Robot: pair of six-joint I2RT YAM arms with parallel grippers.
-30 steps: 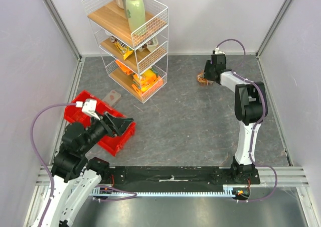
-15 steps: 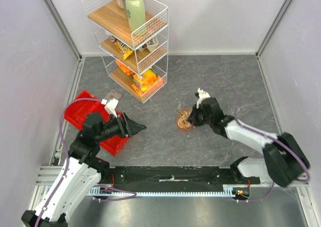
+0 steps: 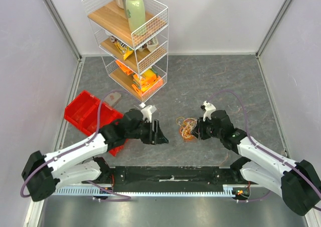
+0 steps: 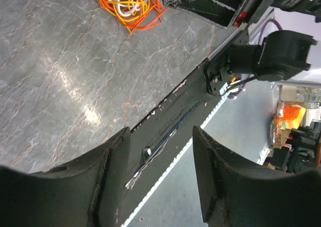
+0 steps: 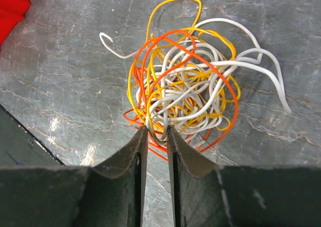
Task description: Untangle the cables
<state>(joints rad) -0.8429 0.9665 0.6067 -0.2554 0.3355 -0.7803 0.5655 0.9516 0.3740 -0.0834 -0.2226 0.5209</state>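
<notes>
The cables point(image 3: 186, 128) are a fist-sized tangle of orange, yellow and white wire lying on the grey floor between the two arms. In the right wrist view the cables point(image 5: 185, 81) fill the middle, with loose white ends trailing right. My right gripper point(image 3: 197, 130) sits at the tangle's right edge. Its jaws point(image 5: 156, 129) stand a narrow gap apart, with a few loops lying between the tips. My left gripper point(image 3: 163, 137) hovers a little left of the tangle, open and empty point(image 4: 160, 132). The left wrist view catches the cables point(image 4: 131, 3) at its top edge.
A red bin point(image 3: 84, 114) lies at the left, behind the left arm. A white wire shelf point(image 3: 133, 41) with bottles and packets stands at the back left. The black base rail point(image 3: 170, 174) runs along the near edge. Grey walls close in both sides.
The right arm swung from the far back to the near middle, bringing the tangle onto the floor, and its jaws have narrowed. The left arm moved right from the red bin, its jaws narrowing.
</notes>
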